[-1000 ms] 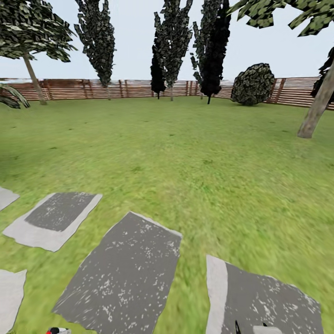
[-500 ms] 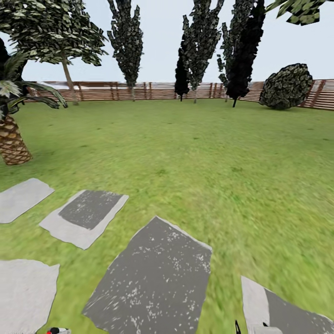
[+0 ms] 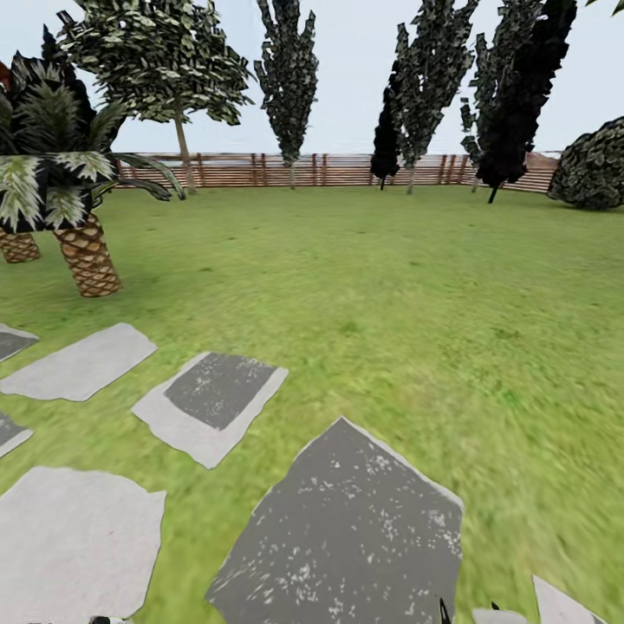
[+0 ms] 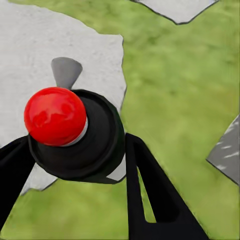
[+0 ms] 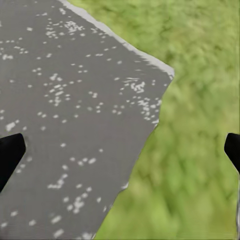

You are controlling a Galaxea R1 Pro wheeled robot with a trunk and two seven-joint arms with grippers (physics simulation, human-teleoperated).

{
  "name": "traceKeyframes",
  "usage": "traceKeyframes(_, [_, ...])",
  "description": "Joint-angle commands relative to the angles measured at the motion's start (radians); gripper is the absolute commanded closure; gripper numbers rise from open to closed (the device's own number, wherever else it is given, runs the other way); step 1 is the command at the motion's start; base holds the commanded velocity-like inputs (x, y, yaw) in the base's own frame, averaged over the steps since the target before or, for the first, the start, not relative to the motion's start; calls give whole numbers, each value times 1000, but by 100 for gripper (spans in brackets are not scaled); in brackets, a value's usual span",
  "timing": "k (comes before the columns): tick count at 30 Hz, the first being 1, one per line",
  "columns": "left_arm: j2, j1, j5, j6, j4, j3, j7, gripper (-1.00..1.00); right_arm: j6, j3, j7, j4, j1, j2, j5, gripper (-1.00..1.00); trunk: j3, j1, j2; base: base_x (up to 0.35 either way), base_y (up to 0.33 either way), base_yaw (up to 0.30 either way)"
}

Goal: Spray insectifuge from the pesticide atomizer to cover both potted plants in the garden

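Head view: lawn (image 3: 390,286) with paving slabs, fence behind.
Dark slab (image 3: 347,529) nearest, smaller dark slab (image 3: 212,403) beyond it, pale slabs (image 3: 78,360) to the left. Palm (image 3: 65,186) at left edge. Slat fence (image 3: 329,170) behind tall trees (image 3: 425,82); bush (image 3: 598,165) far right.

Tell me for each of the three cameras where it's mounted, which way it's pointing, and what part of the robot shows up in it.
Head view: from the robot's head, facing forward and down over green lawn, grey paving slabs, a palm tree and a brown slatted fence.
Left wrist view: along the left gripper, whose black fingers flank a red-capped black object above a pale slab.
Right wrist view: along the right gripper, open, black fingertips at the edges, over a dark speckled slab.
Shared: all show slabs set in grass.
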Motion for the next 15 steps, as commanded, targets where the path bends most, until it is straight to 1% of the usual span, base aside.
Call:
traceKeyframes(1, [0, -1, 6, -3, 2, 2, -7, 100, -2, -4, -6, 0, 0, 0, 11, -100, -1, 0, 0, 220, 259, 277])
traceKeyframes(15, [0, -1, 7, -3, 1, 2, -7, 100, -2, -4, -6, 0, 0, 1, 11, -100, -1, 0, 0, 220, 259, 277])
